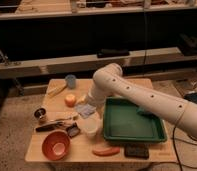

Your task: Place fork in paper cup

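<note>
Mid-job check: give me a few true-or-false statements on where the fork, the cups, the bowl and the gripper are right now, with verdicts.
1. The fork is already in the paper cup. False: it lies on the table, left of the cup.
2. The gripper hovers close by the paper cup, left of the green tray. True.
3. The gripper is shut on the fork. False: it is open, and the fork lies on the table.
4. The blue cup stands near the table's far edge. True.
5. The orange bowl sits in the green tray. False: it stands on the table, near the front left corner.
</note>
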